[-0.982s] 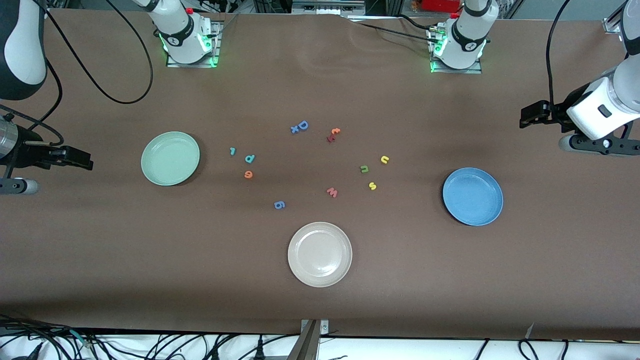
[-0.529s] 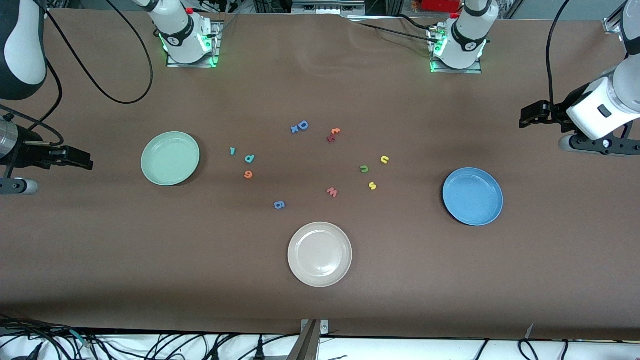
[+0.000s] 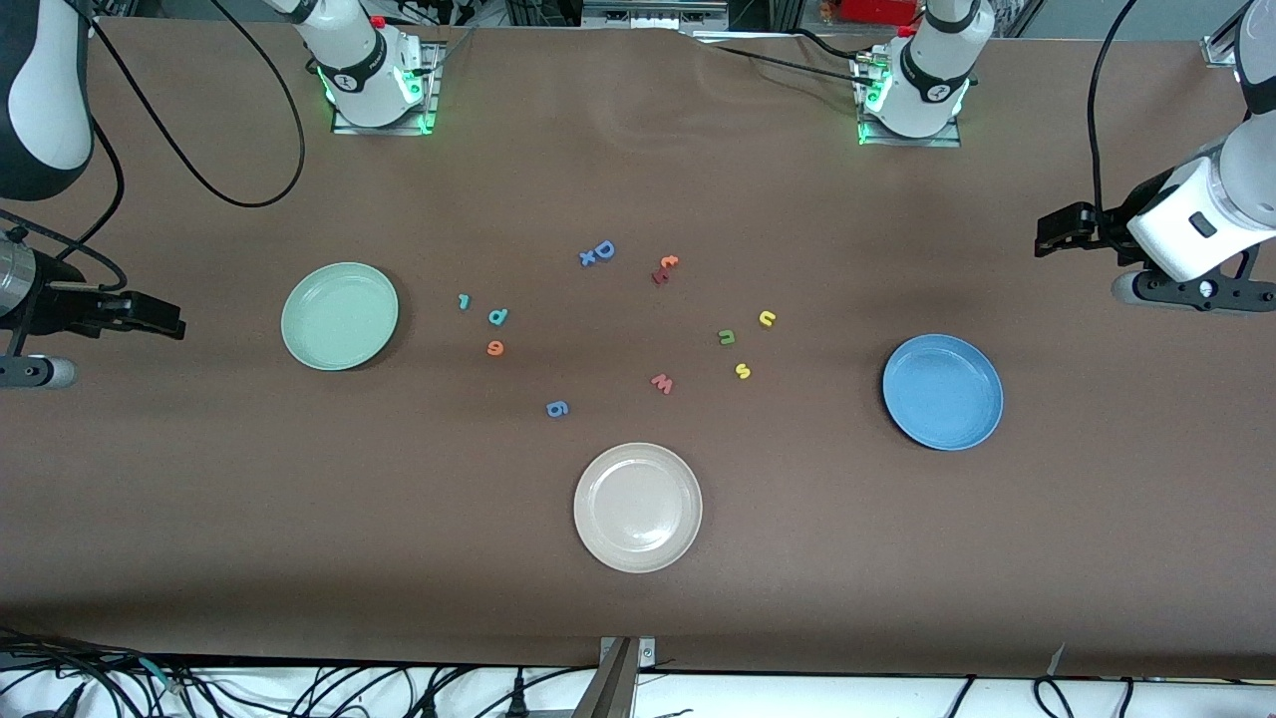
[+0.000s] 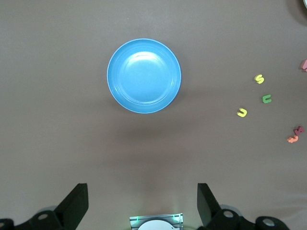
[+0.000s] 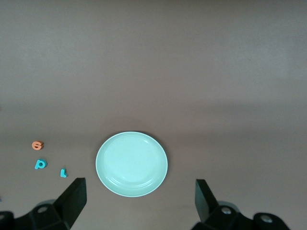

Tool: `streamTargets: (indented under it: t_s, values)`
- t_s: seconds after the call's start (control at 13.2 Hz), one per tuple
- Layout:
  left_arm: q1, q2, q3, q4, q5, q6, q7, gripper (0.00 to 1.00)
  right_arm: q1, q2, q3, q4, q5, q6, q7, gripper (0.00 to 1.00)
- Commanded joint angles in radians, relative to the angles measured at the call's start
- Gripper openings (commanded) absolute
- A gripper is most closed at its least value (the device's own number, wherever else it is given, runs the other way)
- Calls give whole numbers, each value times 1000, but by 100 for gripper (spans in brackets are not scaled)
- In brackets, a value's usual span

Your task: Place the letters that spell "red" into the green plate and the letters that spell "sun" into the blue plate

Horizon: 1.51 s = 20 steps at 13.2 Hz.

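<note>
The green plate (image 3: 340, 316) (image 5: 131, 164) lies toward the right arm's end, the blue plate (image 3: 942, 392) (image 4: 144, 75) toward the left arm's end. Beside the green plate lie a teal "r" (image 3: 464, 301) (image 5: 63, 172), a teal "d" (image 3: 498, 317) (image 5: 41, 164) and an orange "e" (image 3: 495, 348) (image 5: 37, 145). Closer to the blue plate lie a yellow "u" (image 3: 767, 318) (image 4: 242, 112), a green "n" (image 3: 727, 337) (image 4: 266, 99) and a yellow "s" (image 3: 743, 371) (image 4: 259, 79). My left gripper (image 3: 1057, 229) (image 4: 142, 196) hangs open and empty over the table's left-arm end. My right gripper (image 3: 164, 319) (image 5: 139, 189) hangs open and empty over the right-arm end.
A beige-white plate (image 3: 638, 508) sits nearer the front camera, mid-table. Other letters lie between the two groups: a blue "D" (image 3: 598, 252), a red and orange pair (image 3: 664, 268), a red "w" (image 3: 662, 383) and a blue "g" (image 3: 557, 408).
</note>
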<state>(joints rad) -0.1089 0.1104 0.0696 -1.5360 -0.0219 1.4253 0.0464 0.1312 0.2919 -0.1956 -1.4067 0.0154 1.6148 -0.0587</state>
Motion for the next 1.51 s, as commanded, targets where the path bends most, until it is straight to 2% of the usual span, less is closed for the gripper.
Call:
streamTargets:
  t_s: [0.0, 0.45, 0.76, 0.98, 1.43]
  values:
    - [0, 20, 3, 39, -13, -25, 7, 100, -4, 4, 2, 15, -6, -13, 10, 100]
    - [0, 20, 3, 40, -13, -25, 7, 100, 19, 4, 7, 20, -11, -1, 25, 100]
    - [0, 20, 3, 39, -13, -25, 7, 100, 111, 39, 8, 17, 0, 19, 245, 100]
    - [0, 20, 4, 39, -13, -25, 7, 100, 185, 88, 10, 14, 52, 72, 392, 99]
    - [0, 23, 4, 39, -16, -25, 12, 100, 367, 188, 10, -119, 74, 307, 747, 99]
